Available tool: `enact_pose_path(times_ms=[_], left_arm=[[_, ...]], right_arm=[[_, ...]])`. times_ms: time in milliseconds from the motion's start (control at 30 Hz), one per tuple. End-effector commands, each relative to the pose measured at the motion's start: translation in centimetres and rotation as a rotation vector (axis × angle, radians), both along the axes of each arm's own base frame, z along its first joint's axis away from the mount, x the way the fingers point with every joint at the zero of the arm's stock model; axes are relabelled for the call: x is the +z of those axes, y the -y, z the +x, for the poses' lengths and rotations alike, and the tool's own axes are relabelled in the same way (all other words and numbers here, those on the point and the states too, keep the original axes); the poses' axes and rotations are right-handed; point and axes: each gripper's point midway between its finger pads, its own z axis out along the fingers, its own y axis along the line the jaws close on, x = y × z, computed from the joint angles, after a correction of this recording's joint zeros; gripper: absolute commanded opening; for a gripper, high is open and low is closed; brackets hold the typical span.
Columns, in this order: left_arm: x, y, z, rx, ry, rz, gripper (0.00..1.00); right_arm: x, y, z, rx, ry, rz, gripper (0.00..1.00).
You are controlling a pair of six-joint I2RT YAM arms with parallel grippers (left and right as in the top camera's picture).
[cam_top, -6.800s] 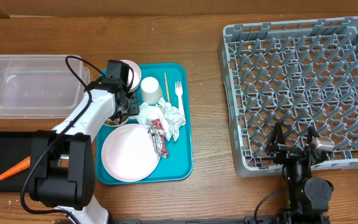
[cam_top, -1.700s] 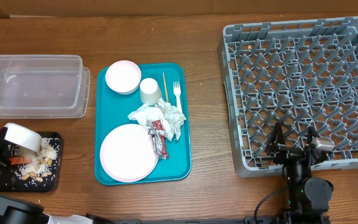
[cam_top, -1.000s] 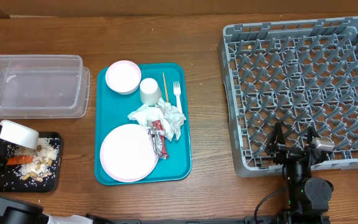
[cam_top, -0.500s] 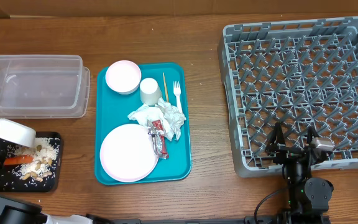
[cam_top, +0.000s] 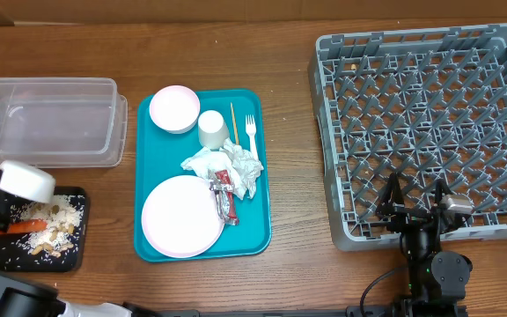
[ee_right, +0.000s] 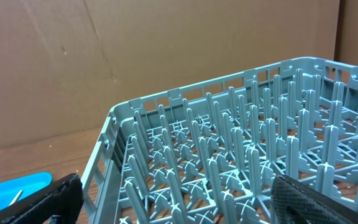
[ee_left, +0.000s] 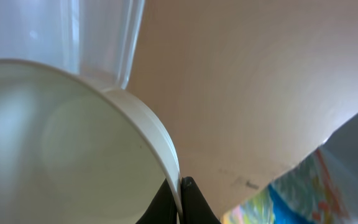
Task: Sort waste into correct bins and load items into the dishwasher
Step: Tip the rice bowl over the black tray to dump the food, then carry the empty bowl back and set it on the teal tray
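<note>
1. Left wrist view: bowl (ee_left: 61,143) out of focus, cut by the left and bottom edges. Left gripper (ee_left: 180,198) shows only its tips, pinched on the rim.
2. Clear tub (ee_left: 98,37) behind it is a blur.
3. Overhead, desk's left edge: carrot piece (cam_top: 26,226) partly buried in rice scraps (cam_top: 60,211).
4. Right wrist view: dish rack (ee_right: 229,155) runs off the right edge. Right gripper (ee_right: 179,208) fingers (ee_right: 48,199) are dark blurs in the bottom corners.

The overhead camera looked straight down, the teal tray (cam_top: 161,163) left of centre and the grey dish rack (cam_top: 425,123) to the tray's right. Left of the tray, the left wrist camera sat tight against a white bowl (ee_left: 61,143), clear tub (ee_left: 73,31) behind. Right of the tray, the right wrist camera looked low across the rack, sharing it and a tray corner with overhead.
</note>
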Motion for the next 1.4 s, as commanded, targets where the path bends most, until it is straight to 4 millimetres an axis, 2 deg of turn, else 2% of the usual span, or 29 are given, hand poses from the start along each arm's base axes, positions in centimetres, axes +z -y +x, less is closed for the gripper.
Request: enact_pose_path(times_ms=[0,133,200,233,300,400,467,667,767,800,833,933,967,1000,1100,1267,1367], left_arm=[[3.1,3.1,2.5,-0.139,0.083,0.051,0.04],[6.8,4.9,3.9,-0.203,0.126,0.140,0.04],[10.1,6.0,3.9,-0.223,0.170,0.231,0.04],[12.5,6.9,3.4,-0.227,0.202,0.297,0.04],[15.1,8.3,2.8,-0.231,0.238,0.378,0.04],[16.8,10.5,2.6,-0.254,0.268,0.448,0.04],[17.8,12.6,2.8,-0.292,0.292,0.487,0.04],[19.6,21.8,4.3,-0.451,0.394,0.665,0.04],[19.4,25.9,5.4,-0.494,0.412,0.759,0.04],[18.4,27.8,6.2,-0.503,0.372,0.795,0.04],[17.6,28.5,6.7,-0.501,0.335,0.822,0.04],[14.0,29.4,7.7,-0.479,0.172,0.943,0.04],[10.4,29.5,7.8,-0.473,0.009,1.137,0.04],[9.5,29.8,7.6,-0.484,-0.025,1.214,0.04],[8.0,31.1,7.1,-0.530,-0.069,1.377,0.04],[6.9,33.1,7.2,-0.519,-0.117,1.549,0.04],[5.7,33.2,7.7,-0.502,-0.182,1.642,0.04]], right_arm=[[-0.2,0.1,0.0,-0.006,0.003,-0.007,1.00],[-0.2,0.1,0.0,-0.006,0.003,-0.007,1.00],[-0.2,0.1,0.0,-0.006,0.003,-0.007,1.00],[-0.2,0.1,0.0,-0.006,0.003,-0.007,1.00],[-0.2,0.1,0.0,-0.006,0.003,-0.007,1.00],[-0.2,0.1,0.0,-0.006,0.003,-0.007,1.00],[-0.2,0.1,0.0,-0.006,0.003,-0.007,1.00],[-0.2,0.1,0.0,-0.006,0.003,-0.007,1.00],[-0.2,0.1,0.0,-0.006,0.003,-0.007,1.00],[-0.2,0.1,0.0,-0.006,0.003,-0.007,1.00],[-0.2,0.1,0.0,-0.006,0.003,-0.007,1.00],[-0.2,0.1,0.0,-0.006,0.003,-0.007,1.00],[-0.2,0.1,0.0,-0.006,0.003,-0.007,1.00],[-0.2,0.1,0.0,-0.006,0.003,-0.007,1.00],[-0.2,0.1,0.0,-0.006,0.003,-0.007,1.00],[-0.2,0.1,0.0,-0.006,0.003,-0.007,1.00],[-0.2,0.1,0.0,-0.006,0.003,-0.007,1.00]])
